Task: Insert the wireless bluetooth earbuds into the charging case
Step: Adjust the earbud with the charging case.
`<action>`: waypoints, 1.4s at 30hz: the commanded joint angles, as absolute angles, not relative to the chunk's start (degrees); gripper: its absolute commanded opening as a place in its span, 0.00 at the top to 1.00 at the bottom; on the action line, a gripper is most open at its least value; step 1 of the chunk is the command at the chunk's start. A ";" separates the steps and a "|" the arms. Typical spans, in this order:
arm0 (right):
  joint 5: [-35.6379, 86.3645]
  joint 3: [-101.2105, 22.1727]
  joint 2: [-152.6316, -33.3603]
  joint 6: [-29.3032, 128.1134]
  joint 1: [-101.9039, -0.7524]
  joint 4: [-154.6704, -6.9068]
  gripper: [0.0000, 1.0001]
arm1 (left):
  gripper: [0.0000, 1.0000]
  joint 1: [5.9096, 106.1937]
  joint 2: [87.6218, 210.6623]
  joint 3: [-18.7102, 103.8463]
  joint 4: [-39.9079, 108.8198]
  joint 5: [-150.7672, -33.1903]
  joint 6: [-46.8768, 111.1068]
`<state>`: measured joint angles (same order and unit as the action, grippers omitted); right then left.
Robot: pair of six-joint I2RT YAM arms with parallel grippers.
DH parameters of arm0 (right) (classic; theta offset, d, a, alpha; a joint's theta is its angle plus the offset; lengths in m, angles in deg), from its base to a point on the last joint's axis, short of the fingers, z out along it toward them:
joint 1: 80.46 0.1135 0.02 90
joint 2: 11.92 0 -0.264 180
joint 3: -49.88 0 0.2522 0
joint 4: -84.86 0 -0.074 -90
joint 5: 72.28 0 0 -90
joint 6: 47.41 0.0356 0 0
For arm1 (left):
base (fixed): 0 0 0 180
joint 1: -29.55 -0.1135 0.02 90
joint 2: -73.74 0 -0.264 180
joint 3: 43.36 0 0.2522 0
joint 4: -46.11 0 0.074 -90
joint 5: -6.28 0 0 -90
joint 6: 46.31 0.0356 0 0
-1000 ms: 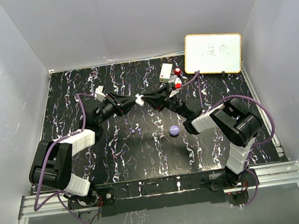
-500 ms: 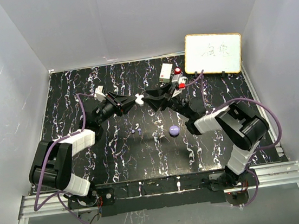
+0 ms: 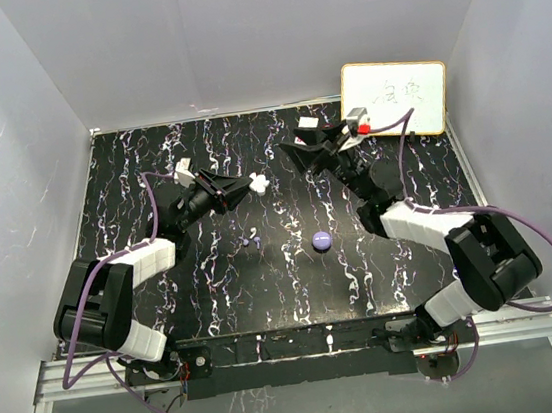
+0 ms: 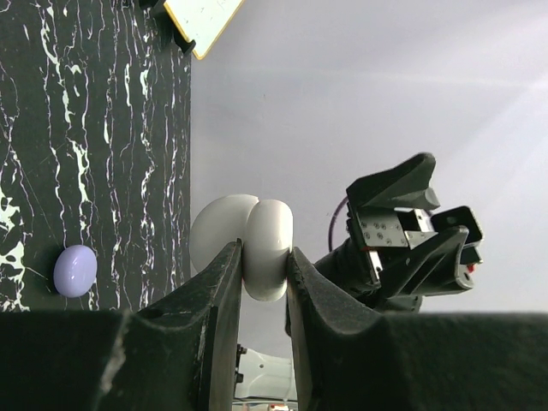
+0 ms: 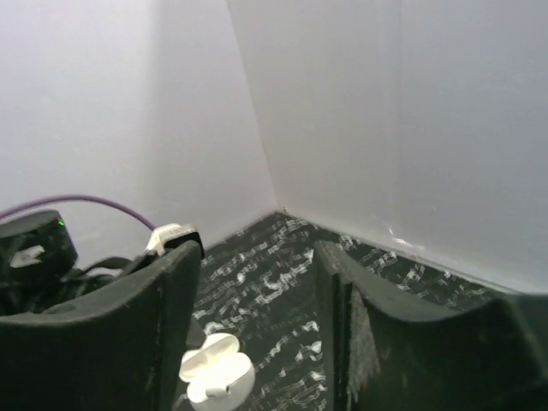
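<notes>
Left claw (image 3: 246, 187) pinches the white case (image 3: 257, 182), while right claw (image 3: 294, 148), at its 2 o'clock, gapes empty.

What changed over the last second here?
The right hand opened and drew away from the white case, back toward the far right. The left hand still clamps the case in the same spot; the purple case has not moved.

White charging case (image 4: 229, 229) partly hidden behind left claw (image 4: 263, 253) fingers, inside not visible; purple specks (image 3: 256, 235) just base-side of that claw too small to ID.
</notes>
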<state>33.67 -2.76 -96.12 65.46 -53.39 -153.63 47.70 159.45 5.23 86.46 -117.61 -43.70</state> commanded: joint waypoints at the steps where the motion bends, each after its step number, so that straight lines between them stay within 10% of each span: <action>1: 34.86 -8.54 -93.68 57.87 -53.15 -132.89 0.44 | 1.00 47.95 157.59 5.77 89.72 -119.33 -43.56; 42: 16.03 -12.76 -93.80 52.96 -44.60 -110.47 0.34 | 1.00 47.95 159.68 6.08 89.07 -119.61 -42.53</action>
